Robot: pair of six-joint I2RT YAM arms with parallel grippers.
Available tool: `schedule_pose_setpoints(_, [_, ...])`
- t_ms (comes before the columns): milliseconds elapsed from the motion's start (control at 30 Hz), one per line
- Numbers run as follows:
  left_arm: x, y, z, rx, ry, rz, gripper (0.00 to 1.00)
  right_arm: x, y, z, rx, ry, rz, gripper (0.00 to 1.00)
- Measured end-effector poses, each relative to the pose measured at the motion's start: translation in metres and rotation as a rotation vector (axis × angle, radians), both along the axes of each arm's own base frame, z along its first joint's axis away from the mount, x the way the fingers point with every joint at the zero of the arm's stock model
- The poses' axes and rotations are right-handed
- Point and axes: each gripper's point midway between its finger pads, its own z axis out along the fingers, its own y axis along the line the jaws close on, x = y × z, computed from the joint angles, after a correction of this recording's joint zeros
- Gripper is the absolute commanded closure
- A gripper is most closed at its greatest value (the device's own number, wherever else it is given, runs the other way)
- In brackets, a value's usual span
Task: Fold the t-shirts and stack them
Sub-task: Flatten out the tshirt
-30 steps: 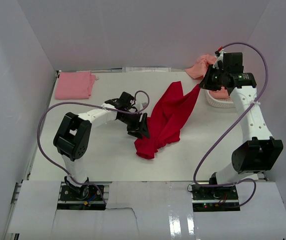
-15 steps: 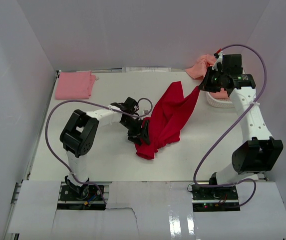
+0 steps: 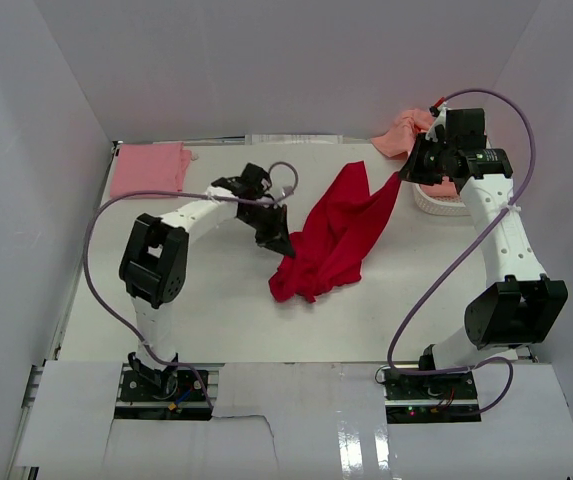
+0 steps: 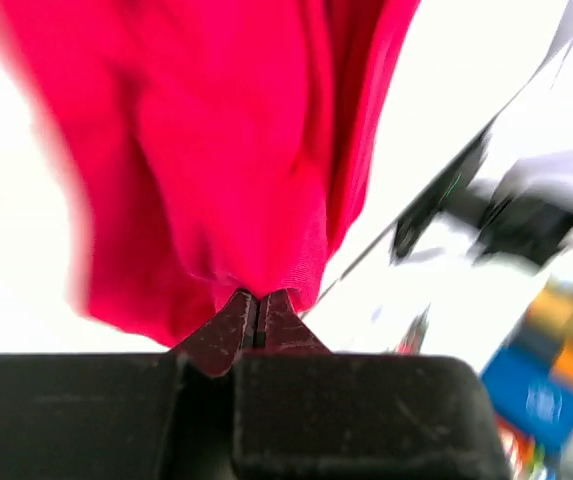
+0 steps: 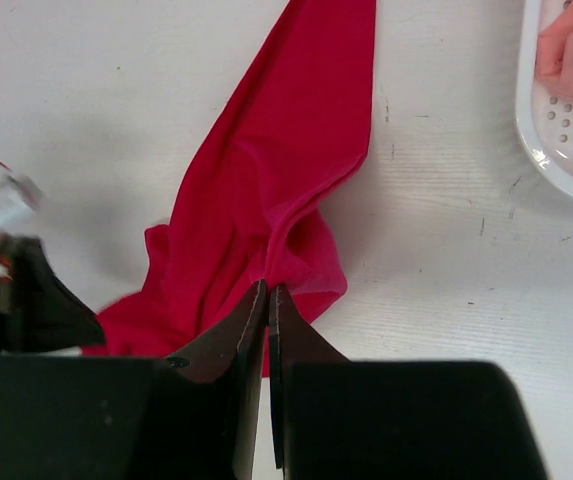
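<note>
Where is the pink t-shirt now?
In the top view, the pink t-shirt lies at the far left corner of the table, left of the red t-shirt.

a loose t-shirt lies stretched across the middle of the tabletop, running from near centre toward the far right. the left gripper pinches its left edge and the right gripper pinches its far right end. a folded t-shirt sits in the far left corner. a basket stands at the far right, with a crumpled t-shirt in it and spilling past its left side.
</note>
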Motion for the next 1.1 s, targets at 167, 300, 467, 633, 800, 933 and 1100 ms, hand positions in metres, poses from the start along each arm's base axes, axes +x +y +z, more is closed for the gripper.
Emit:
schedule_pose_setpoints(167, [0.128, 0.076, 0.073, -0.034, -0.199, 0.318, 1.0, -0.009, 0.001, 0.006, 0.009, -0.01, 0.0, 0.92])
schedule_pose_setpoints(300, [0.198, 0.179, 0.12, 0.081, -0.38, 0.604, 1.0, -0.047, 0.005, -0.001, 0.036, -0.002, 0.03, 0.92])
schedule_pose_setpoints(467, [0.209, 0.236, 0.146, 0.22, -0.471, 0.758, 1.0, -0.111, -0.001, -0.039, 0.025, 0.069, 0.026, 0.92])
schedule_pose_setpoints(633, [0.206, 0.243, 0.148, 0.259, -0.468, 0.781, 1.0, -0.144, -0.015, -0.071, -0.033, 0.142, -0.017, 0.92])
schedule_pose_setpoints(800, [0.208, 0.239, 0.171, 0.221, -0.491, 0.791, 1.0, -0.124, -0.021, -0.065, -0.059, 0.17, -0.043, 0.92])
schedule_pose_setpoints(933, [0.226, 0.225, 0.252, 0.067, -0.652, 0.784, 1.0, -0.071, -0.011, -0.017, -0.018, 0.096, -0.021, 0.92])
schedule_pose_setpoints(1100, [0.213, 0.217, 0.323, -0.056, -0.824, 0.772, 1.0, -0.05, -0.006, 0.058, 0.015, -0.114, -0.01, 0.92])
